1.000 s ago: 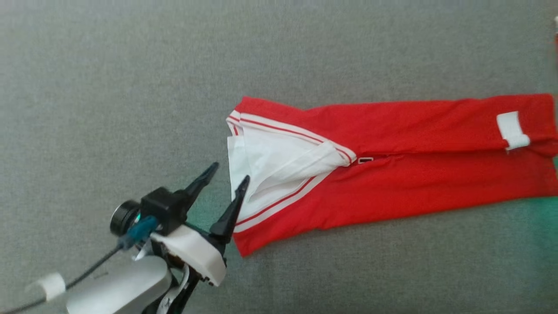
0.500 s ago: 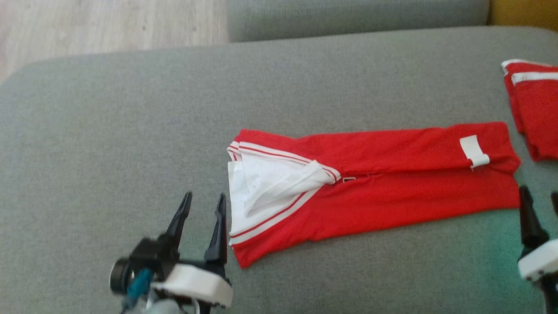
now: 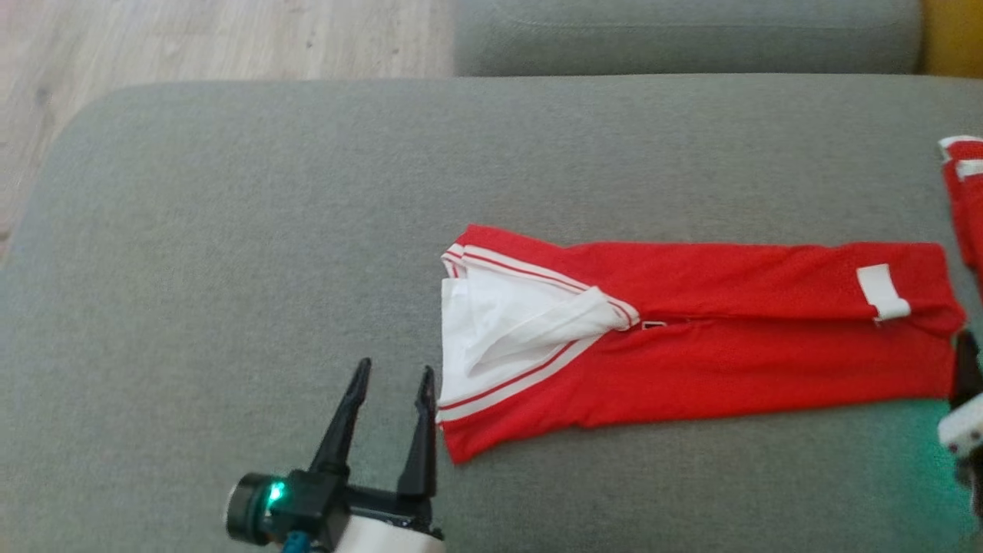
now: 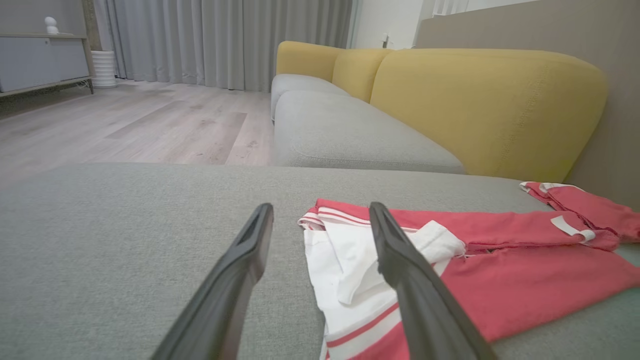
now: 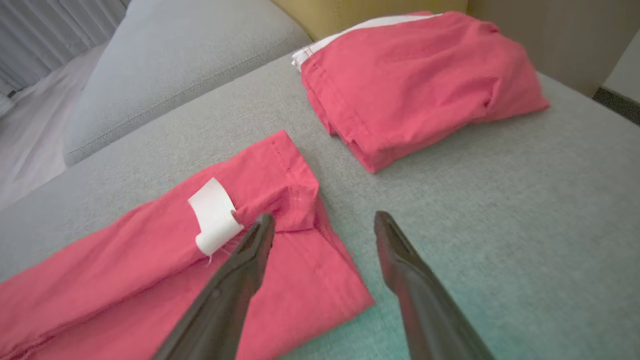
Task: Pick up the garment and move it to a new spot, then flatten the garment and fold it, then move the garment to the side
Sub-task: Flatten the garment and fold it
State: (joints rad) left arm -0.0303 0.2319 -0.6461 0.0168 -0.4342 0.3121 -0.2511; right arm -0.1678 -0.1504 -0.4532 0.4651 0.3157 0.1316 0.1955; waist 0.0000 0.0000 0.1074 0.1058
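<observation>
The garment [image 3: 729, 361] is a red pair of trousers with a white lining and white stripes at the waist. It lies flat, folded lengthwise, on the grey sofa cushion [image 3: 230, 230]. A white tag [image 3: 883, 290] sits near its right end. My left gripper [image 3: 395, 366] stands open and empty just left of the waistband, above the cushion. In the left wrist view the left gripper [image 4: 320, 206] points past the garment [image 4: 525, 280]. My right gripper [image 5: 324, 216] is open and empty over the hem corner of the garment [image 5: 125, 260], beside the tag [image 5: 212, 215]. One of its fingers [image 3: 966, 369] shows at the head view's right edge.
A second folded red garment [image 5: 415, 85] lies on the cushion beyond the hem, at the head view's right edge [image 3: 964, 192]. Another grey seat [image 3: 683, 34] and wooden floor [image 3: 192, 38] lie past the cushion's far edge. A yellow sofa back [image 4: 480, 100] rises behind.
The head camera has shifted, bringing the cushion's far edge and the floor into view. My left gripper turned from slanting right to pointing straight up, its finger off the white lining. A right finger now shows.
</observation>
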